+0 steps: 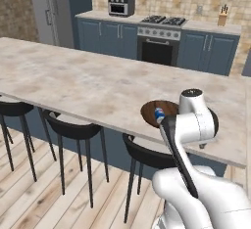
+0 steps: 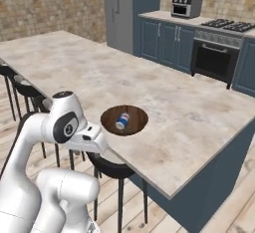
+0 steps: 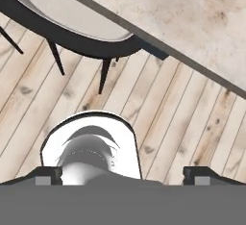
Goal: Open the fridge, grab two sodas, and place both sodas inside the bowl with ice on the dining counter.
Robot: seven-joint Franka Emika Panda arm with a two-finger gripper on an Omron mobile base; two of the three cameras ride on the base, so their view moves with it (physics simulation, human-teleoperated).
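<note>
arm hiding bowl (image 1: 153, 109) rim, blue soda (image 1: 159, 115) half-hidden

A: Where's the bowl (image 2: 124, 121)?
B: On the counter (image 2: 189, 112), near its front edge, with a blue and white can (image 2: 122, 121) lying on its side inside.
A: And the arm?
B: Bent just beside that edge, above a black stool (image 2: 112, 170).
A: Behind it all?
B: The grey fridge (image 2: 118, 13), doors shut, then blue cabinets (image 2: 164, 40), the oven (image 2: 214, 58) and a toaster oven (image 2: 186, 6).
</note>
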